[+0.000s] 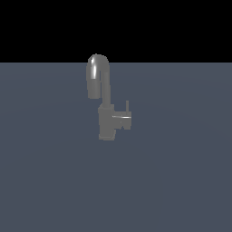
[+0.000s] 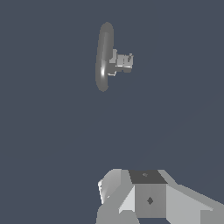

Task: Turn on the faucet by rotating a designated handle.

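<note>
Exterior view showed the faucet (image 1: pixel 105 102) alone, its handle (image 1: pixel 123 117) untouched. The gripper (image 2: pixel 144 197) was well apart; I could not tell its opening.

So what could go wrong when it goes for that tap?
The handle is a short stub beside the faucet body, with the curved spout looming over it, so the arm might bump the spout. The thin upright lever could slip off the tool. The tool's fingertips are not visible here, so its aim is uncertain.
</note>
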Tool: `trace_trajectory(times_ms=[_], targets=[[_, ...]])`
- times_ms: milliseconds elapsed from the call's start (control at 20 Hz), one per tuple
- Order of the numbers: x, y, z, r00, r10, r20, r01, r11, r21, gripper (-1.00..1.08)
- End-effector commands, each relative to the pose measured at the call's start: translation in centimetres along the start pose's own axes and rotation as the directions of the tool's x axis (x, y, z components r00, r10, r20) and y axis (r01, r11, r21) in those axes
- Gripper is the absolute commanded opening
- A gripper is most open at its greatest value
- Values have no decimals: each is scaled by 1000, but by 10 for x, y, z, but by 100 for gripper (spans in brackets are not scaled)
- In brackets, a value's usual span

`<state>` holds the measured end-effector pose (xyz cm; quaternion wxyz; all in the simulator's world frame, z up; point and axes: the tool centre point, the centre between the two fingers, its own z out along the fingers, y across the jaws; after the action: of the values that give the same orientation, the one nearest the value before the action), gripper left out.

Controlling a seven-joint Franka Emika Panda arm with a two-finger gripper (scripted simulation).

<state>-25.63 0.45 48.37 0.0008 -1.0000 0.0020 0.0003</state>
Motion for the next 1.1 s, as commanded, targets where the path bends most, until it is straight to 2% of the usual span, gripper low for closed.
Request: trace_trajectory(times_ms=[0, 250, 500, 800, 1050], targets=[[0, 0, 0, 1000, 0, 0, 0, 1000, 0, -100], [3, 0, 1, 1000, 9, 8, -9, 1000, 9, -100], [14, 0, 3, 999, 37, 33, -38, 999, 35, -100], [35, 0, 8, 992, 92, 88, -100, 991, 88, -100], [61, 2, 17, 975, 155, 159, -179, 973, 147, -100]])
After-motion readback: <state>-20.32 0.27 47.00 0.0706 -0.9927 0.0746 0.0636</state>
